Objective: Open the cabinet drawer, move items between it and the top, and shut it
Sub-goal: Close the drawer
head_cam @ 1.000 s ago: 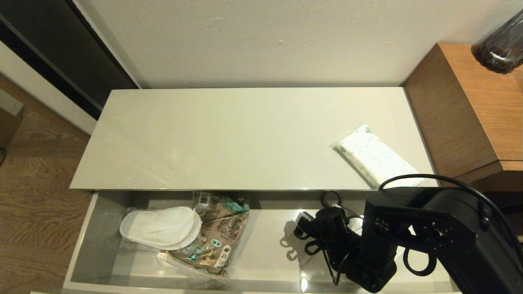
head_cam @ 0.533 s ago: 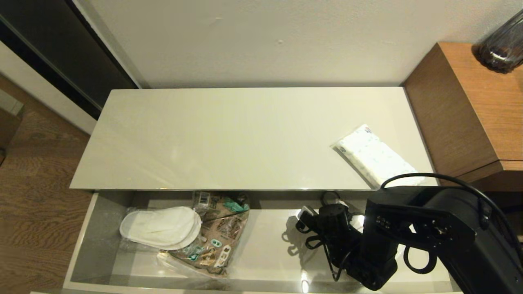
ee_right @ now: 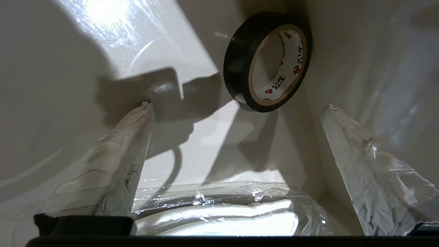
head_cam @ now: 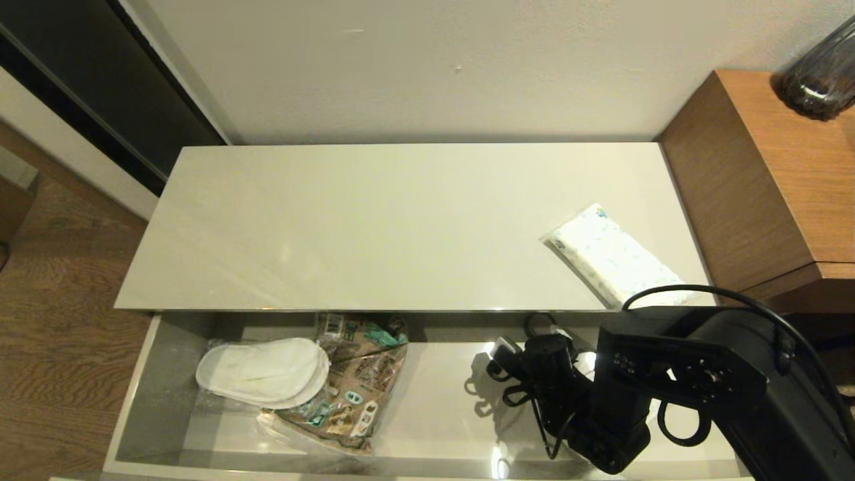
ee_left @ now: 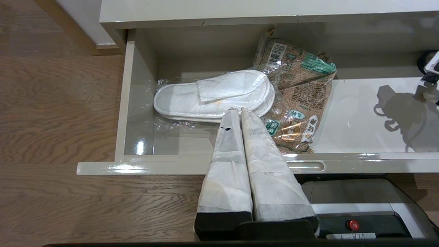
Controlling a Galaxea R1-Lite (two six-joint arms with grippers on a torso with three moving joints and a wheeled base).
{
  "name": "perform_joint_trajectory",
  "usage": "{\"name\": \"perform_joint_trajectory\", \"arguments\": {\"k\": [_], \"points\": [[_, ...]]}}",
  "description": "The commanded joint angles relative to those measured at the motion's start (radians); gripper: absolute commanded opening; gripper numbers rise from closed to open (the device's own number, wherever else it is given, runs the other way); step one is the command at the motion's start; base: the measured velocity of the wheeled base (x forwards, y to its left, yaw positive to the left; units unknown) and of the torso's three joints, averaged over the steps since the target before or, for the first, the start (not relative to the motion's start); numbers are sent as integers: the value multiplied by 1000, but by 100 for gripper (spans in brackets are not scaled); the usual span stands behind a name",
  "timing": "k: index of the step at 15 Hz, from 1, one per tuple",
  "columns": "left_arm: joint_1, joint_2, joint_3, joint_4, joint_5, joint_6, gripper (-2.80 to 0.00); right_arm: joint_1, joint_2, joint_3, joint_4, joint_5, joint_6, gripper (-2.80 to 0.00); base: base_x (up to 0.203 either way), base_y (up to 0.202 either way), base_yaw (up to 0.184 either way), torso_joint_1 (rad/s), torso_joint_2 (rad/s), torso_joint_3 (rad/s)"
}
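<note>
Right hand (ee_right: pixel 236 113), fingers spread wide and holding nothing, reaches down into the right part of the open cabinet drawer (head_cam: pixel 434 401). A small black tape roll (ee_right: pixel 267 61) stands on edge just beyond its fingertips, close to the drawer's back wall, not touched. A second pair of white slippers in a clear bag (ee_right: pixel 219 219) lies under the right hand, nearer the wrist.

Further left in the drawer, flat white slippers in clear plastic (head_cam: pixel 264 371) lie beside a brown printed snack bag (head_cam: pixel 357 381), the two overlapping at their edges.

Above the drawer, the glossy cream top (head_cam: pixel 374 227) carries a white soft pack with faint print (head_cam: pixel 614 257) near its right front corner.

Left hand (ee_left: pixel 236 111) hangs in front of the drawer's front edge, fingers pressed together, gripping nothing. A brown wooden cabinet (head_cam: pixel 775 180) stands to the right with a dark glass vase (head_cam: pixel 818 73) on it.
</note>
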State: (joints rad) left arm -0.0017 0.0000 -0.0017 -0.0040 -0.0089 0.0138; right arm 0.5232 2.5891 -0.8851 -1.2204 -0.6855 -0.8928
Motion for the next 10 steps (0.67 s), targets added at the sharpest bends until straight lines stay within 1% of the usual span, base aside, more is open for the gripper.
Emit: {"name": "perform_joint_trajectory", "arguments": {"k": [1,4,5,9,10], "points": [[0,0,0,-1,1,0,-280,-2,-7,1,22,3,-7,-280,0,0,0,0,0,0],[0,0,0,-1,0,0,-280,-10,-51,13,117,55,-2,-280,0,0,0,0,0,0],[0,0,0,-1,0,0,-280,-15,-56,-2,150,68,-2,-280,0,0,0,0,0,0],[0,0,0,-1,0,0,-280,-17,-47,-46,161,75,-2,-280,0,0,0,0,0,0],[0,0,0,-1,1,0,-280,-17,-55,-33,162,75,-2,-280,0,0,0,0,0,0]]}}
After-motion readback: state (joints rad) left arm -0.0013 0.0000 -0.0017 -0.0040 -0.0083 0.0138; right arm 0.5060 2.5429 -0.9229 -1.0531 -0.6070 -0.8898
